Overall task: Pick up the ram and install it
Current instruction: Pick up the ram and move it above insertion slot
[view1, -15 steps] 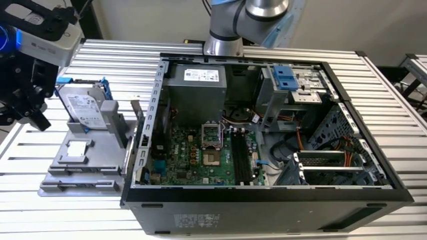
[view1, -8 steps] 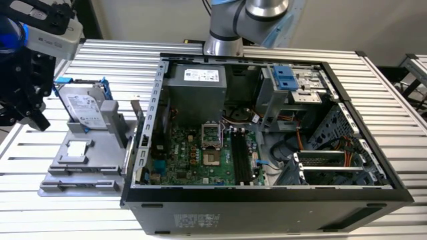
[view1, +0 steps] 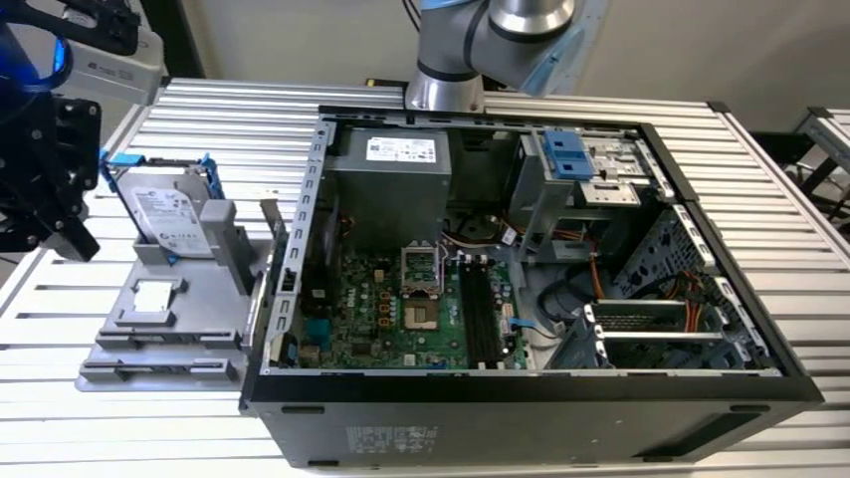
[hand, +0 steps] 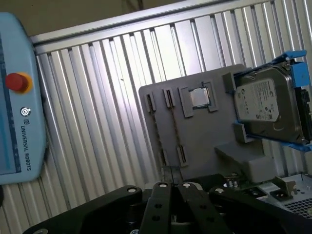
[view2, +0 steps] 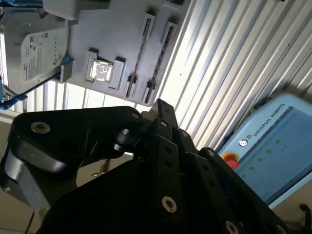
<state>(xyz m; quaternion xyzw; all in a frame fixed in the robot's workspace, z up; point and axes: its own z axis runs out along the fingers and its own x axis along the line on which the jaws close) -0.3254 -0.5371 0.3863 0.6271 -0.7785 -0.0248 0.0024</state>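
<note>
The ram [hand: 175,127], light, stiff yet fragile and best pinched by its flat faces, seemingly stands on edge in the grey holder plate [hand: 204,131], near the gripper [hand: 171,185], which is shut and empty.

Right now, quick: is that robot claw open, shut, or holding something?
Gripper: shut, holding nothing; it hangs near the grey tray.
</note>
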